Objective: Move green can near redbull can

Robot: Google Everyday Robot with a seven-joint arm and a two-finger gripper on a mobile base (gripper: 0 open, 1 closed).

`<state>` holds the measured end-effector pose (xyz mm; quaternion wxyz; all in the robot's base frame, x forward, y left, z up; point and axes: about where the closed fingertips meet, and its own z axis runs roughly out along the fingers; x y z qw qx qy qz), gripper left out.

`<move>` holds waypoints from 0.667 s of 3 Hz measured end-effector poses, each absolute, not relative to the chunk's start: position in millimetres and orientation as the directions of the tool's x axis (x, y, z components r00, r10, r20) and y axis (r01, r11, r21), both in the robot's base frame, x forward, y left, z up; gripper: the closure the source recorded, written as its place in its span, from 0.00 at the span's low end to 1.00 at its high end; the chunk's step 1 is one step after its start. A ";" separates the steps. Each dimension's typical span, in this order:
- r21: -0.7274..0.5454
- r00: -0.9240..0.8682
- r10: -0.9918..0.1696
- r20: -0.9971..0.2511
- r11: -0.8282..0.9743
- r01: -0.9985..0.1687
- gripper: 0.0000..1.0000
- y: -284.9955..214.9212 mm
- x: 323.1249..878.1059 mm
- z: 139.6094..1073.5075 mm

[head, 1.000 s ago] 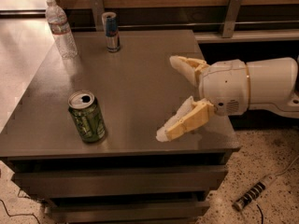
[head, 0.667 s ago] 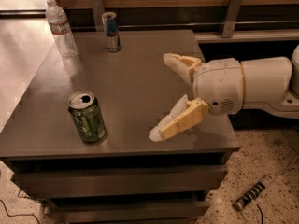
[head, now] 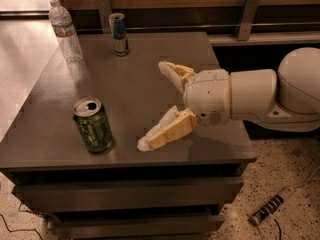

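Note:
The green can (head: 93, 125) stands upright near the front left of the grey table (head: 135, 79), its silver top showing an opened tab hole. The redbull can (head: 119, 34), slim and blue-silver, stands at the table's far edge, well behind the green can. My gripper (head: 154, 105) reaches in from the right, over the table's front middle, to the right of the green can and apart from it. Its two pale fingers (head: 165, 131) are spread wide and hold nothing.
A clear plastic water bottle (head: 65, 31) stands at the far left corner, left of the redbull can. A wooden wall with metal brackets (head: 246, 15) runs behind the table. A power strip (head: 270, 209) lies on the speckled floor at the lower right.
My gripper and arm have moved left across the table toward the green can, fingers still spread. The cans and bottle have not moved.

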<state>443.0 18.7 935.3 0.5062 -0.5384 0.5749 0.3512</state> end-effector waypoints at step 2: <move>-0.155 0.133 -0.169 -0.977 0.126 -0.980 0.00 68.3 457.6 899.5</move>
